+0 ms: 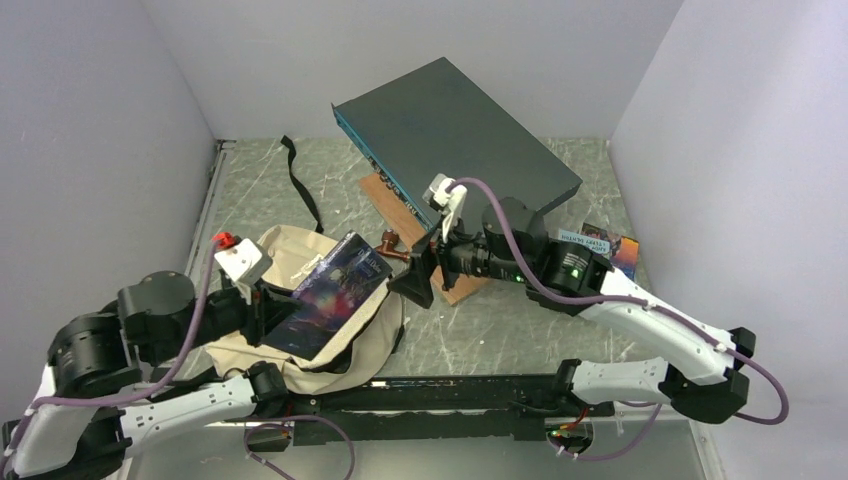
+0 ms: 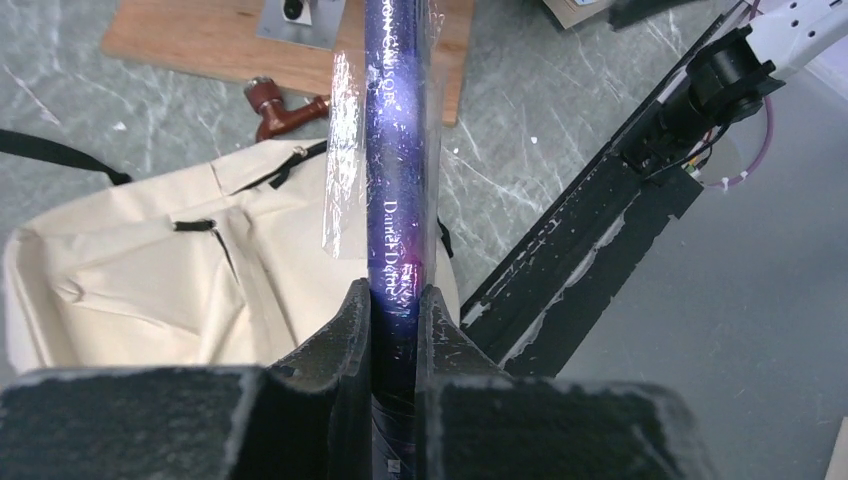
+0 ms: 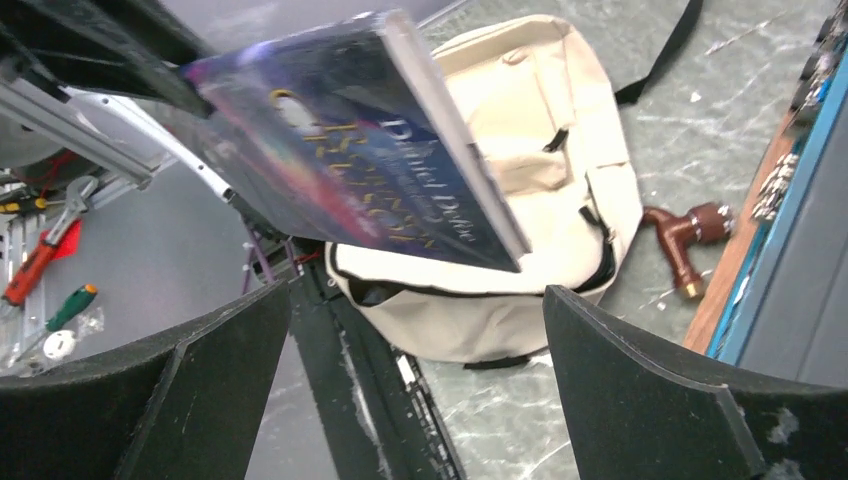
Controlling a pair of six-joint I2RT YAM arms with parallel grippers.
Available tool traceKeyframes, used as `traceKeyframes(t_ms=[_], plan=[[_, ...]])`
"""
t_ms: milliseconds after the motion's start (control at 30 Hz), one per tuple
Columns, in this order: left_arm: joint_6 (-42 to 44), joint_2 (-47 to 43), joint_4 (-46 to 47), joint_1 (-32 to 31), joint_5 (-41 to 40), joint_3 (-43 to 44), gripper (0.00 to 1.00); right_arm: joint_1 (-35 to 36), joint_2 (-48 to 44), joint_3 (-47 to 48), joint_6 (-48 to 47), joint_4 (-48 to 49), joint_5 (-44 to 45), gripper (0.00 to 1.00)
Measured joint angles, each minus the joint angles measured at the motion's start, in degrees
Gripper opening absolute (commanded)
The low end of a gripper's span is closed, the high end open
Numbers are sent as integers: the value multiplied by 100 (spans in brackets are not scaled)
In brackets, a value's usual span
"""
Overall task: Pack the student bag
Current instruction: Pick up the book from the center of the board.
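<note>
The cream student bag (image 1: 345,345) lies on the table at the left, its black-edged mouth open; it also shows in the left wrist view (image 2: 150,280) and the right wrist view (image 3: 560,200). My left gripper (image 1: 258,300) is shut on a dark blue-purple book (image 1: 335,292) by its spine (image 2: 395,180) and holds it tilted above the bag. In the right wrist view the book (image 3: 350,180) hangs over the bag's mouth. My right gripper (image 1: 418,280) is open and empty, to the right of the bag and apart from it.
A big dark grey flat box (image 1: 455,135) leans at the back on a wooden board (image 1: 395,200). A brown pipe fitting (image 1: 393,245) lies by the board. Another book (image 1: 600,245) lies at the right. A black rail (image 1: 440,395) runs along the near edge.
</note>
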Motion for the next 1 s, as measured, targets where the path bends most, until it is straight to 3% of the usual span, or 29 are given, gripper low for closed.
traceKeyframes(t_ms=[267, 633, 867, 1000], plan=[[542, 151, -503, 0, 72, 820, 0, -1075, 817, 525, -599, 380, -1821, 100], [636, 151, -520, 0, 815, 866, 0, -1211, 1563, 911, -568, 1019, -4297, 100], [621, 74, -205, 0, 1237, 592, 0, -780, 1574, 284, -166, 1364, -4636, 94], [623, 72, -107, 0, 1362, 490, 0, -339, 1390, -186, 66, 1598, -4422, 81]])
